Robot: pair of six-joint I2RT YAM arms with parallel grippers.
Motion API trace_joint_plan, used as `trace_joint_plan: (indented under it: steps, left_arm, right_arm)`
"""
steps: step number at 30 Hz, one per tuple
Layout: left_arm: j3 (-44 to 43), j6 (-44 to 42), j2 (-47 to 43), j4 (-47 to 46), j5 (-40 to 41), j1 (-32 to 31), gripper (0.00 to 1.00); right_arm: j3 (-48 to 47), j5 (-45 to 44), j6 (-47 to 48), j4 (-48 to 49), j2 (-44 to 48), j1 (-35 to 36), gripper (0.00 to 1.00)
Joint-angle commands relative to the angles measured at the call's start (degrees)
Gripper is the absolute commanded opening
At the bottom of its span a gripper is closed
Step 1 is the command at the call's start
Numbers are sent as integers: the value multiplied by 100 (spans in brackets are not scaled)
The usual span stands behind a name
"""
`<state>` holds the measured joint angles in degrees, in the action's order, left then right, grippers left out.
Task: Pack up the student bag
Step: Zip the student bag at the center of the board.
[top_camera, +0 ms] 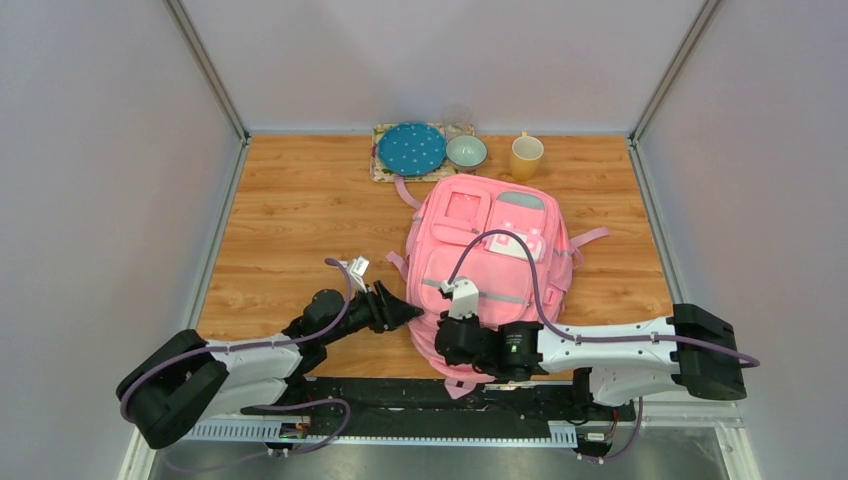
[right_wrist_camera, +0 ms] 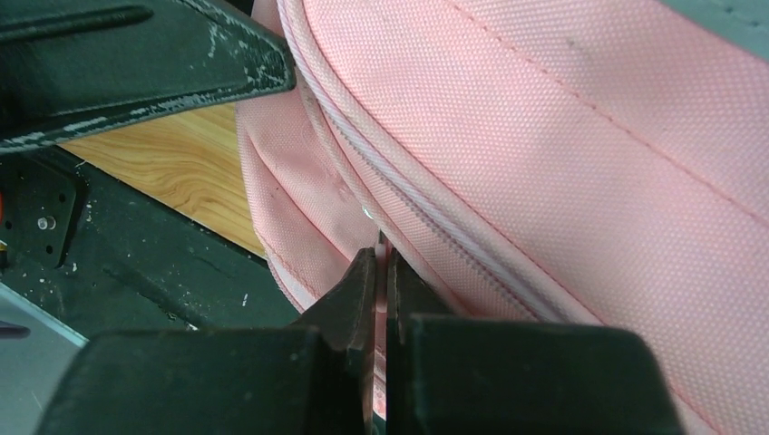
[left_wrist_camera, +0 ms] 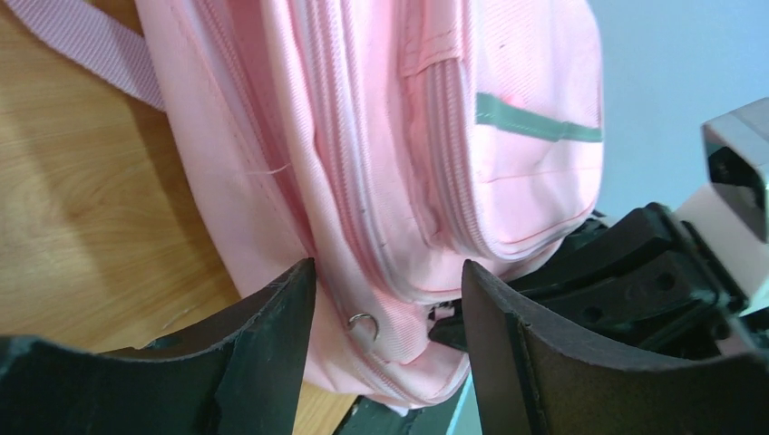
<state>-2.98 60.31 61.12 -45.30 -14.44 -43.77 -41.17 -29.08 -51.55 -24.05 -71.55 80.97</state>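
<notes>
A pink backpack lies flat at the centre of the wooden surface. At its lower left corner, the left pincer is spread, its fingers on either side of the bag's edge, with a small metal ring between them. The right pincer, at the bag's bottom edge, is pressed together against the zip seam. Above the bag stand a blue dotted plate, a bowl and a yellow mug.

Along the far edge of the wooden counter: blue dotted plate on a patterned mat, clear glass behind, pale green bowl, yellow mug.
</notes>
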Motion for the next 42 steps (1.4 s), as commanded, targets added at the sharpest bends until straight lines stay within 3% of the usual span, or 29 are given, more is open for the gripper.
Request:
trace_joint_plan:
  steps: [1,3,5,6,7,8,9,10,15,19,27,38,40,41,42]
  left_arm:
    - [176,455,250,-1209,-103,-26,67]
    - [0,499,356,-1122,-147,-18,64]
    - [-88,560,532,-1104,-217,-26,53]
    - [-114,578,584,-1052,-235,-26,45]
    - [-132,578,646,-973,-244,-35,26]
    - [-167,552,664,-842,-253,-35,19]
    - [-176,534,681,-771,-261,-35,4]
    - [-185,499,647,-666,-244,-27,0]
    - [-501,-317,155,844,115,-26,0]
    - [-1001,-1116,-380,2250,284,166,0]
    - [-1248,-1461,-514,2833,-402,1352,0]
    - [-1908,-2068,-408,3862,-1632,2759,0]
    - [-1899,-1980,-478,3984,-1720,2769,13]
    - [-1873,-1893,-531,3994,-1781,2768,36]
    - [-1751,-1709,-723,4029,-1799,2768,45]
  right_arm:
    - [4,-291,66,173,168,50,0]
    - [-5,-291,101,234,176,86,0]
    - [-14,-291,119,252,194,112,0]
    - [-32,-291,136,243,203,129,0]
    - [-58,-326,136,217,229,130,0]
    - [-58,-344,145,173,264,138,0]
    - [-75,-370,145,112,282,130,0]
    - [-128,-475,154,24,299,130,0]
    - [-243,-967,145,-986,475,130,0]
    - [-15,-819,172,-1295,729,138,0]
    - [478,-212,-21,-1418,1590,138,0]
    - [513,-1021,-14,-2183,2075,130,0]
    - [487,-907,170,-1834,2040,138,0]
    - [478,-845,293,-1700,2014,130,0]
    - [469,-723,338,-1569,1952,138,0]
